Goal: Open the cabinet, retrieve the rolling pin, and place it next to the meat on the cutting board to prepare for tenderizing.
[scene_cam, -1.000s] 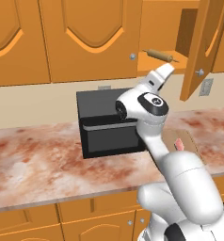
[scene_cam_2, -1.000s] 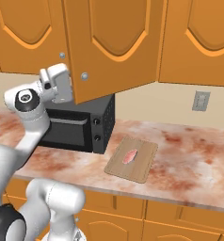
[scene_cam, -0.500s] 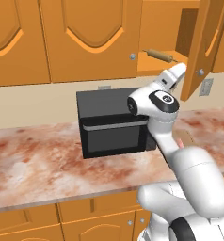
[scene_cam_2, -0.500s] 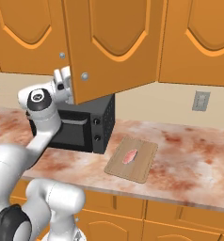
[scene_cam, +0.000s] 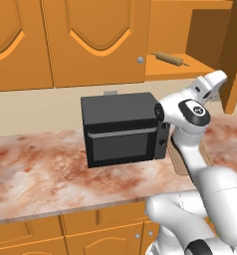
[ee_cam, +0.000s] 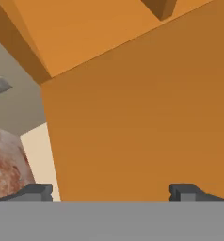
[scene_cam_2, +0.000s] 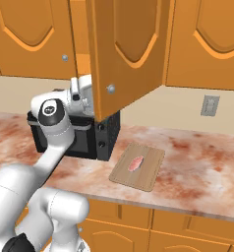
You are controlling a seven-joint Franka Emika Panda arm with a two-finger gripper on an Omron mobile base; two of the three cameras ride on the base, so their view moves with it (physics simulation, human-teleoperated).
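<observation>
The cabinet [scene_cam: 190, 30] has its right door [scene_cam_2: 126, 49] swung open. On its lower shelf lies the rolling pin [scene_cam: 170, 58], slim and light brown. My gripper [ee_cam: 111, 192] is open with nothing between its fingers [ee_cam: 36, 190], and it faces the orange door panel at close range. In the left base view the gripper [scene_cam: 214, 80] is below the shelf, right of the rolling pin. The cutting board [scene_cam_2: 138, 166] lies on the counter right of the microwave, with the pink meat [scene_cam_2: 135, 163] on it. In the right base view the open door hides part of the hand.
A black microwave [scene_cam: 123, 128] stands on the reddish marbled counter [scene_cam: 41, 169] under the closed left door [scene_cam: 93, 40]. A wall outlet [scene_cam_2: 210, 105] is at the right. The open door's knob [scene_cam_2: 109, 88] juts over the microwave's corner.
The hand has swung right and slightly down, from in front of the microwave to just under the open cabinet, close to the open door. The rolling pin, board and meat have not moved.
</observation>
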